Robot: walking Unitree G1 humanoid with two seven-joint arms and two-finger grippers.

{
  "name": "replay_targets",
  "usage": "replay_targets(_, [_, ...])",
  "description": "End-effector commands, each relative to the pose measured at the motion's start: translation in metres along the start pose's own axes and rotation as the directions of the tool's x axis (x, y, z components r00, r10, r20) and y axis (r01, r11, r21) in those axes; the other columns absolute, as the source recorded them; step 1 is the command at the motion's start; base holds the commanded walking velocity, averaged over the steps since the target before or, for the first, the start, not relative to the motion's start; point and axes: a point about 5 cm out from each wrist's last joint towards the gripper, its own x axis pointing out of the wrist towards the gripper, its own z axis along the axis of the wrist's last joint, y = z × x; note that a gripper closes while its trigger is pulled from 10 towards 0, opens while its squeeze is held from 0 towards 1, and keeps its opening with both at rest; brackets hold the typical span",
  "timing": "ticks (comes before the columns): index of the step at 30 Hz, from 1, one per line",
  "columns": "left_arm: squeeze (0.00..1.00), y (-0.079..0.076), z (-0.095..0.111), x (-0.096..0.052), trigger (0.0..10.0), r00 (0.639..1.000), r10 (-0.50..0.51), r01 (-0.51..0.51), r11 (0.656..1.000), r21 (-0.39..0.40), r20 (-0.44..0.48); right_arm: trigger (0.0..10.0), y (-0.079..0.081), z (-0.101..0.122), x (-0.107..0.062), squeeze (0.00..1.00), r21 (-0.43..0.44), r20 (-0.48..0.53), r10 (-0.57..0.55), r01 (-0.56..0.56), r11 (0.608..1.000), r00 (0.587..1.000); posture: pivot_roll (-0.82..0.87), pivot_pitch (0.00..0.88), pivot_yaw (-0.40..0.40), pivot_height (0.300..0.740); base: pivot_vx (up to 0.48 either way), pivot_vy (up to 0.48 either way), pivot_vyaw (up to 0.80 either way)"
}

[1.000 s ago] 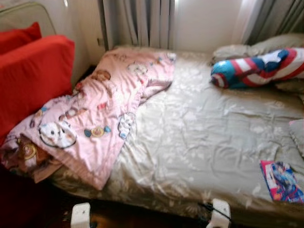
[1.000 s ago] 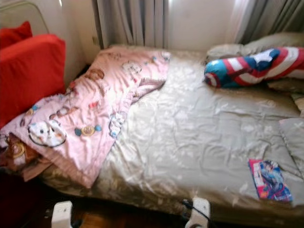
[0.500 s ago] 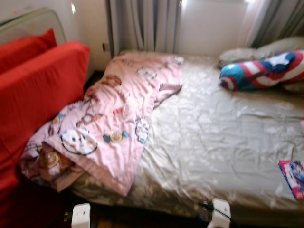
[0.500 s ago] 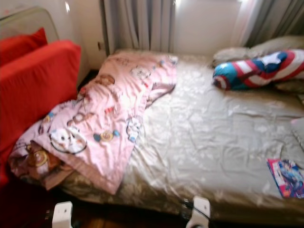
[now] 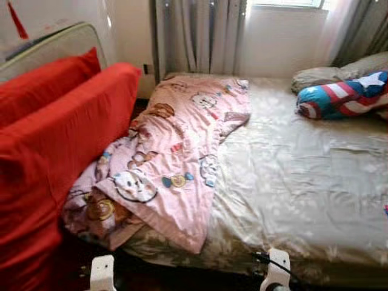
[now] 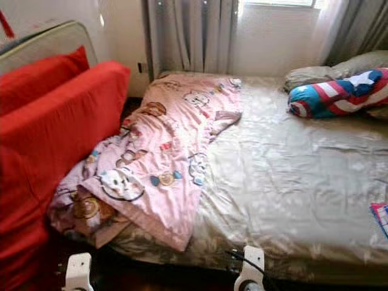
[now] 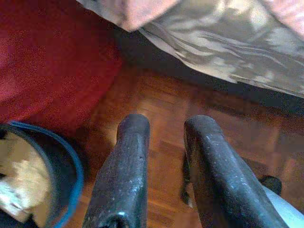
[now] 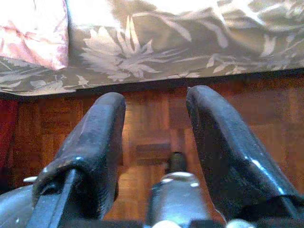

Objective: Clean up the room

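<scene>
Cut off at the frame edge on the bed (image 6: 291,182): a colourful booklet (image 6: 380,216), mostly out of sight. Under the pink blanket (image 5: 182,151), bed corner hidden. Near the bed's foot, blue-rimmed bin (image 7: 52,175) partly cropped, contents blurred.

Glossy satin sheet (image 5: 303,176), wood floor (image 8: 147,128)
</scene>
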Motion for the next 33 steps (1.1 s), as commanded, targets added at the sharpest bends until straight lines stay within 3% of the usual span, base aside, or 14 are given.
replay_targets(1, [0.00,-0.007,-0.003,0.000,10.0,1.000,-0.010,0.010,1.000,-0.005,-0.020,10.0,-0.010,-0.004,-0.002,0.00,0.007,-0.017,-0.031,0.031,0.999,0.999,0.10,0.000,-0.018,0.740,0.000,0.000,0.00])
replay_targets(7, [0.00,-0.007,-0.001,0.001,10.0,1.000,-0.008,0.007,1.000,-0.023,-0.014,10.0,-0.010,0.001,-0.001,0.00,-0.009,-0.006,-0.038,0.038,0.999,0.999,0.10,0.000,-0.009,0.740,0.000,0.000,0.00])
replay_targets(21, [0.00,-0.002,-0.010,-0.002,10.0,0.999,0.002,-0.003,1.000,-0.021,-0.036,10.0,-0.017,-0.009,-0.004,0.00,-0.001,-0.030,-0.055,0.055,0.998,0.998,0.11,0.002,0.001,0.740,0.000,0.000,0.78])
replay_targets(28, [0.00,-0.005,-0.021,-0.005,10.0,0.998,0.001,-0.003,1.000,-0.031,-0.057,10.0,-0.023,-0.018,-0.007,0.00,-0.018,-0.048,-0.067,0.066,0.998,0.997,0.12,0.011,-0.028,0.740,0.000,0.000,0.58])
replay_targets(33, [0.00,-0.010,-0.035,-0.009,10.0,0.997,-0.004,0.000,0.999,-0.047,-0.082,10.0,-0.030,-0.025,-0.011,0.00,-0.005,-0.058,-0.084,0.083,0.996,0.995,0.12,0.000,-0.052,0.740,0.000,0.000,0.00])
